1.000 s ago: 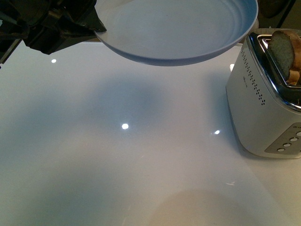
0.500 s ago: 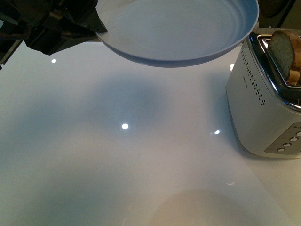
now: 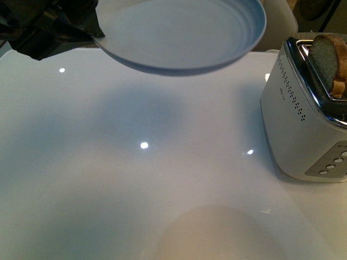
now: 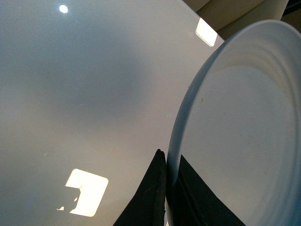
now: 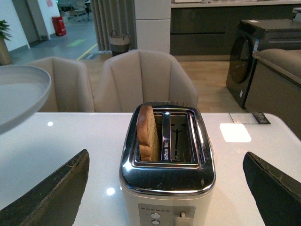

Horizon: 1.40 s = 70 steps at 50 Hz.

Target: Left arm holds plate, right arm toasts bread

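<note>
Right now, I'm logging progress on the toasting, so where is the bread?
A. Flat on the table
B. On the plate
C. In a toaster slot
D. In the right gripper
C: the bread stands upright in one slot of the toaster, and the plate in the left gripper is bare.

Toaster (image 3: 301, 120) on white table (image 3: 162, 189) (beige chairs (image 5: 146, 80) behind)
</note>
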{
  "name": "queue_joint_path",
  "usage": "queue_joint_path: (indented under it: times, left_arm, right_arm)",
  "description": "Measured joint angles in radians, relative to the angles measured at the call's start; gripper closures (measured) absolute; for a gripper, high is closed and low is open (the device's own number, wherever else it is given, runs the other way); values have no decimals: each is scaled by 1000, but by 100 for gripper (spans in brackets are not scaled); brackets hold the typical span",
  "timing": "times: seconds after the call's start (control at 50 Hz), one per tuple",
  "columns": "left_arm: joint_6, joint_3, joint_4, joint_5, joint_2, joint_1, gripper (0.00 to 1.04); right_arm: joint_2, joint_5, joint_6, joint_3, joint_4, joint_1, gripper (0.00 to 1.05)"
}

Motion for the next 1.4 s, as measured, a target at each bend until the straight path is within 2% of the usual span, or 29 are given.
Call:
queue_joint_path:
  times: [0.12, 0.22, 0.32, 0.4, 0.5, 0.74, 0.94, 1.4]
  left_arm:
    - [15, 13, -11, 34, -3, 44, 101]
    - [58, 15, -6, 93, -5, 117, 101]
    - [120, 15, 39, 156, 8, 222, 101]
    - [174, 14, 103, 246, 61, 319, 101]
    - [292, 15, 149, 291, 181, 426, 101]
    - [605, 74, 228, 328, 515, 597, 101]
    - [682, 134, 298, 371, 680, 618, 101]
    - [671, 307, 338, 410, 913, 597, 101]
  right_arm:
    - [0, 0, 0, 0, 0, 0, 9]
    - [-1, 0, 0, 0, 0, 0, 9]
    - [0, 0, 0, 0, 0, 0, 9]
    - [-1, 0, 0, 0, 0, 0, 9]
    - [-1, 0, 0, 0, 0, 0, 9]
    - [-1, 0, 0, 0, 0, 0, 9]
    - [-1, 0, 0, 0, 0, 0, 9]
    - [-1, 0, 0, 0, 0, 0, 9]
